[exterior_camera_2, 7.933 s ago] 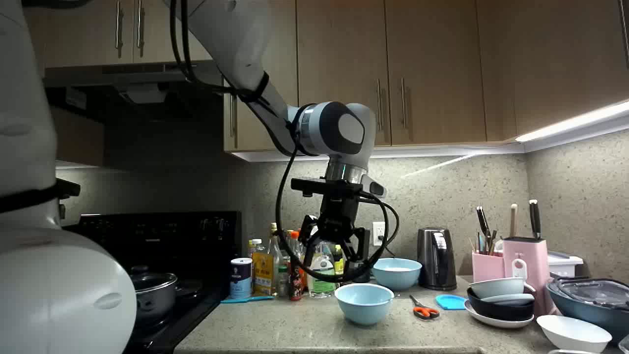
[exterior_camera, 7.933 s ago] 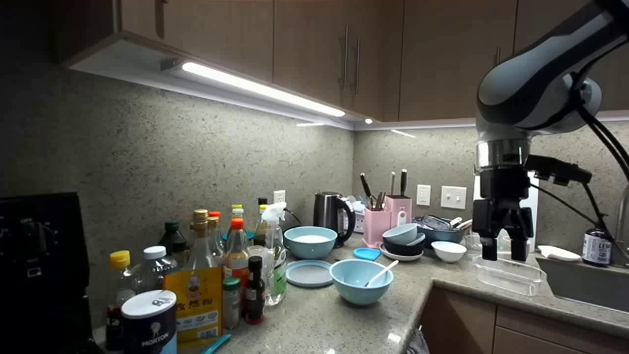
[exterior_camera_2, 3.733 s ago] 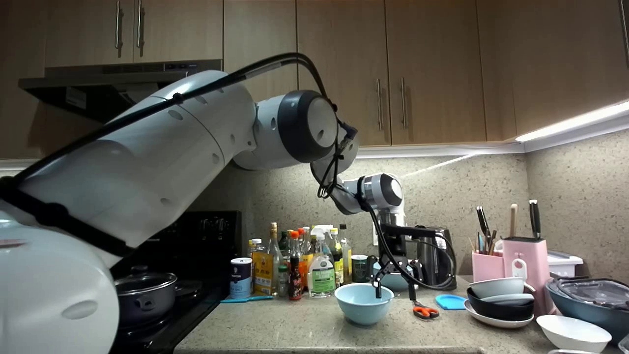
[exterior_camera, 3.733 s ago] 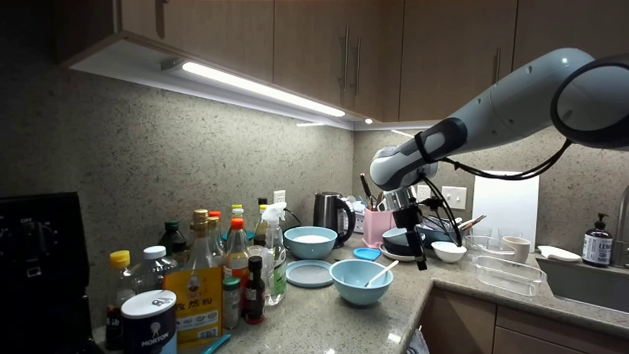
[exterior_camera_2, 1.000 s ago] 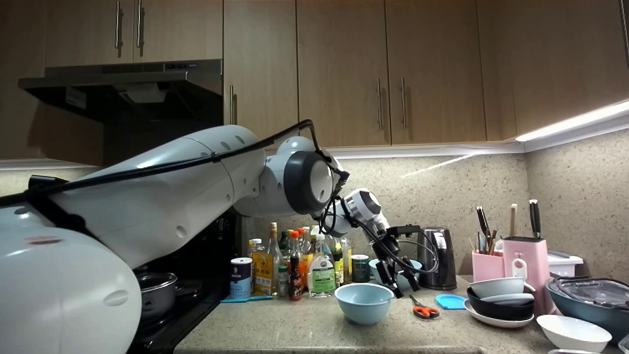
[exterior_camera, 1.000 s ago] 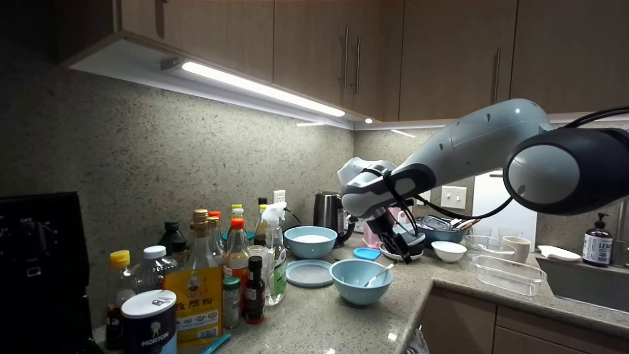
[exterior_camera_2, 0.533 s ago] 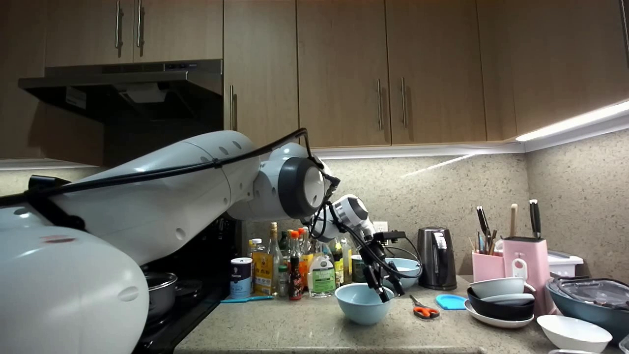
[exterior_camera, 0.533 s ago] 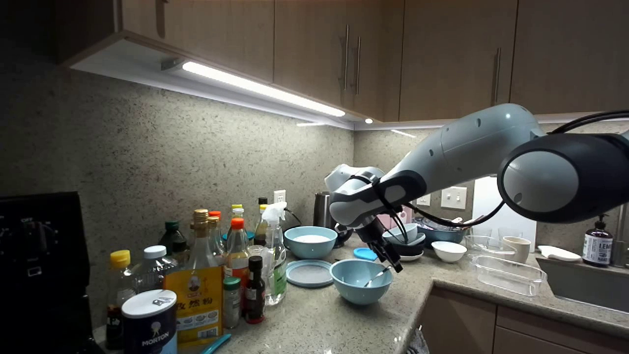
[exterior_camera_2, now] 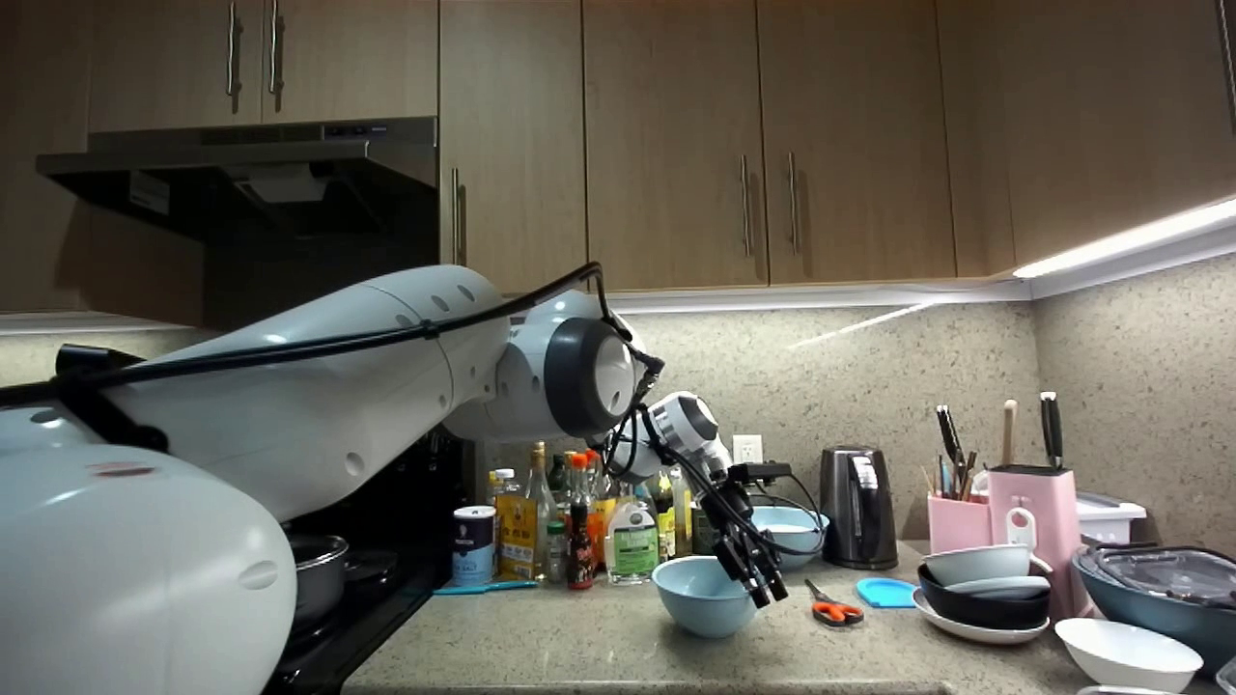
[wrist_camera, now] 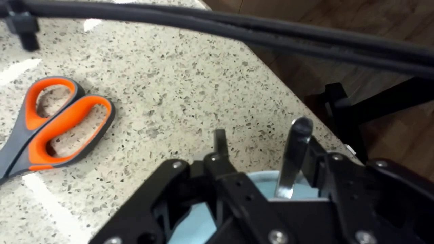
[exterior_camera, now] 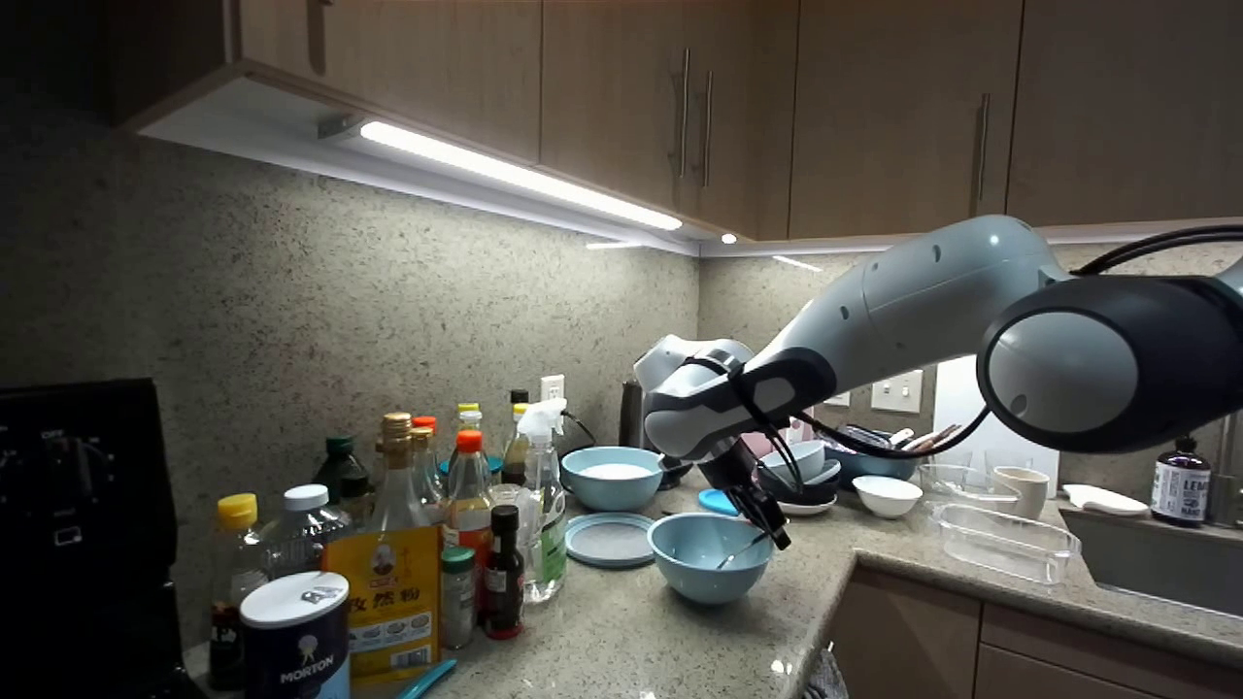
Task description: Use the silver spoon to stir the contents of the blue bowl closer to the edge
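The blue bowl (exterior_camera: 704, 587) nearer the counter edge also shows in an exterior view (exterior_camera_2: 703, 616) and partly in the wrist view (wrist_camera: 193, 223). Its contents cannot be made out. The silver spoon (exterior_camera: 743, 551) leans in it, its handle over the rim. In the wrist view the spoon handle (wrist_camera: 293, 149) stands between my spread fingers, close to the right finger; I cannot tell whether it touches. My gripper (wrist_camera: 267, 140) is open and tilted, at the bowl's rim in both exterior views (exterior_camera: 765, 524) (exterior_camera_2: 770, 591). The spoon is hidden in that latter view.
A second light-blue bowl (exterior_camera: 612, 476) with white contents stands behind, near a spray bottle (exterior_camera: 547, 524) and a grey-blue lid (exterior_camera: 610, 540). Orange-handled scissors (wrist_camera: 64, 125) lie beside the bowl. Stacked bowls (exterior_camera_2: 985, 594) and a kettle (exterior_camera_2: 857, 507) stand further off. The counter edge (wrist_camera: 281, 81) is close.
My arm has come across from the sink side and down to the bowl, and the gripper has tilted. In the last half second it sank slightly and the bowl shifted a little left.
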### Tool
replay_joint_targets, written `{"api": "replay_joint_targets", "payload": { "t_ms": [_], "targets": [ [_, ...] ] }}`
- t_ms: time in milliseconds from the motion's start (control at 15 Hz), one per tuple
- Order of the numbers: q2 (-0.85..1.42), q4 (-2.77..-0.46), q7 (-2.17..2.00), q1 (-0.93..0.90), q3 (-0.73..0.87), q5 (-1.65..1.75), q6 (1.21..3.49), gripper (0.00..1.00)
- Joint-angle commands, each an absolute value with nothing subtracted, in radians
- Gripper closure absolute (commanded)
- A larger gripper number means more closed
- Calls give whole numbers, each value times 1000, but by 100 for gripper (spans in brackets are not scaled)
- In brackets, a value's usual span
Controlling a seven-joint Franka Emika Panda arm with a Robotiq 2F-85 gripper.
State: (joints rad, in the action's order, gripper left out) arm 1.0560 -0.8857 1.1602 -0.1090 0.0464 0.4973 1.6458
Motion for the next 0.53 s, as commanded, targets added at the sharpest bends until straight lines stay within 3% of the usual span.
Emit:
{"api": "replay_joint_targets", "payload": {
  "t_ms": [0,200,467],
  "targets": [
    [1070,-856,1175,-123,65,508,1640,75],
    [1061,-865,1169,-125,60,527,1653,93],
    [1038,-884,1161,-139,63,547,1683,98]
  ]
}}
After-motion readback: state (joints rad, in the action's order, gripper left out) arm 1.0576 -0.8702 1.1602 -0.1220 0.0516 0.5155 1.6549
